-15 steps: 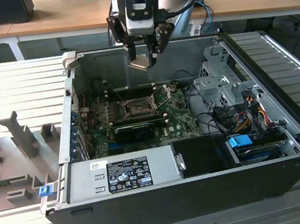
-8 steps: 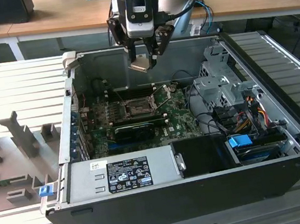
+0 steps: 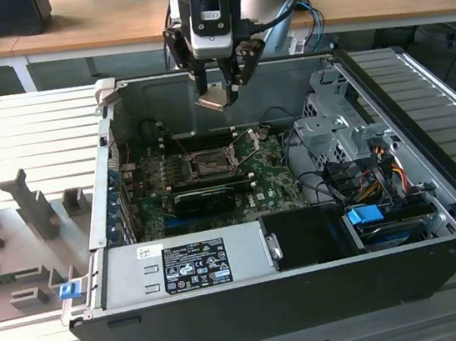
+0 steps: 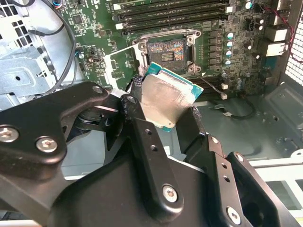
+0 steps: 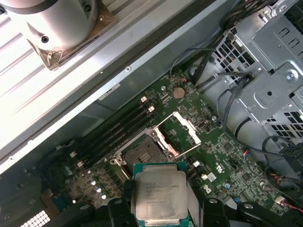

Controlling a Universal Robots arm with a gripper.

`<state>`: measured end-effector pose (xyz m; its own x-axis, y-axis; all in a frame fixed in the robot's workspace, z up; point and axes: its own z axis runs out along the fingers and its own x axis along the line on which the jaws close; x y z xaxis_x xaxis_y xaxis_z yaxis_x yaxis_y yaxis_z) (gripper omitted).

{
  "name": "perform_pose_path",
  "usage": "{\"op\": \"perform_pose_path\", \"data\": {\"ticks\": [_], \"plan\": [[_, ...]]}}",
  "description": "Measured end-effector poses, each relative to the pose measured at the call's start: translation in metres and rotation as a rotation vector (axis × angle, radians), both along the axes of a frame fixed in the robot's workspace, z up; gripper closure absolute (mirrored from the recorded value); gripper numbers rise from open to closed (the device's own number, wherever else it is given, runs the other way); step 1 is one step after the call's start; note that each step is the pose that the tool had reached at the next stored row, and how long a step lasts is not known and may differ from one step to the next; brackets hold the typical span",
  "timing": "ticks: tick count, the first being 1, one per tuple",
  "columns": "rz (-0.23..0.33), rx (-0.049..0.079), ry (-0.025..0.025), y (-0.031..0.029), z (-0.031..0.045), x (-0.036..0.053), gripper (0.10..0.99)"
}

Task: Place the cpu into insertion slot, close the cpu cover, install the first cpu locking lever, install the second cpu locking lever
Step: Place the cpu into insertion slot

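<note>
My gripper (image 3: 219,87) hangs over the open computer case, shut on the cpu (image 3: 213,98), a silver-topped square chip held tilted by its edges. In both wrist views the cpu (image 4: 163,97) (image 5: 158,194) sits between the black fingers (image 4: 137,113), some way above the motherboard. The insertion slot (image 3: 204,164) (image 4: 165,49) (image 5: 143,151) lies bare below and slightly ahead of the chip. The cpu cover (image 4: 122,66) (image 5: 183,134) stands swung open beside the slot. Thin metal levers (image 3: 245,141) stick up next to it.
A silver power supply (image 3: 182,265) fills the case's near side. A drive cage (image 3: 331,123) and bundled cables (image 3: 364,179) crowd the exterior view's right. A long black card (image 3: 206,197) and memory slots (image 4: 175,9) flank the slot. Grey fixtures (image 3: 27,205) stand outside the case.
</note>
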<state>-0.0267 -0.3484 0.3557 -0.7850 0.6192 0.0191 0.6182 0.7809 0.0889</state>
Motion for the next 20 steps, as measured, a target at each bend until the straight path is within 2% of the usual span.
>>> {"op": "perform_pose_path", "data": {"ticks": [11,17,18,20], "plan": [[-0.049,0.000,-0.0001,0.0000,-0.0012,0.0000,0.557],[-0.150,0.000,0.0000,0.0000,-0.0034,0.0000,0.557],[-0.193,0.000,0.0000,0.0000,-0.0046,0.0000,0.557],[-0.230,0.000,0.0000,0.0000,-0.0055,0.0000,0.557]]}}
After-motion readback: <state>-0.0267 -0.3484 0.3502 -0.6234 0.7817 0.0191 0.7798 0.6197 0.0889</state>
